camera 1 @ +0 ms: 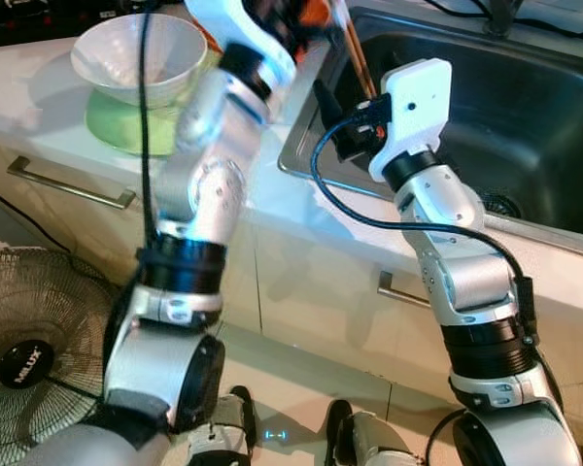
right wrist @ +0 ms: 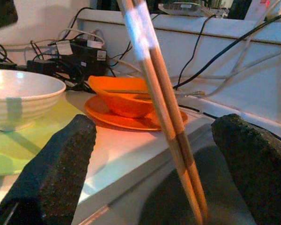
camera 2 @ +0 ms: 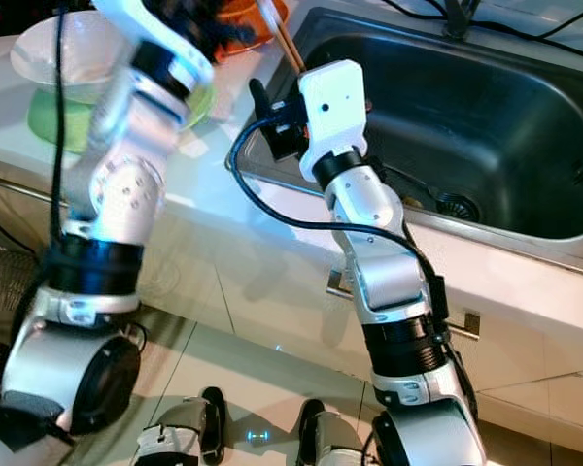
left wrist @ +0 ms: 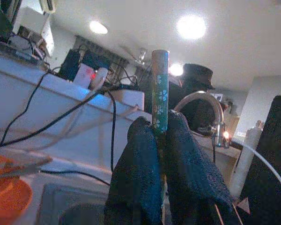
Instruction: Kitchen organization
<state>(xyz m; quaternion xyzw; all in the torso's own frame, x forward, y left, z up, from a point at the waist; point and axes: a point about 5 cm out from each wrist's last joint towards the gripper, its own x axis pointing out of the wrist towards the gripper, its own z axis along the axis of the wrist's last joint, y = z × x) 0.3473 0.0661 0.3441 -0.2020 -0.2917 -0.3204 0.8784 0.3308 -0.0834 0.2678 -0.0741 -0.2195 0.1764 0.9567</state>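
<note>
left claw [camera 1: 301,24] blurred, chopsticks [right wrist: 166,117] cut off

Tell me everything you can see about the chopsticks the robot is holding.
The chopsticks are a pair of slim, light brown sticks that look wooden, lying tight side by side and slanting steeply. Their top end carries a green band with a pale flower pattern. The left gripper is shut on that upper part, holding them over the edge of the steel sink. The right gripper stands open on either side of the shafts, not touching.

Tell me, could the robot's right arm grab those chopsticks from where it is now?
Probably yes: the right end effector is open, its fingers either side of the chopsticks, nothing between them.
</note>
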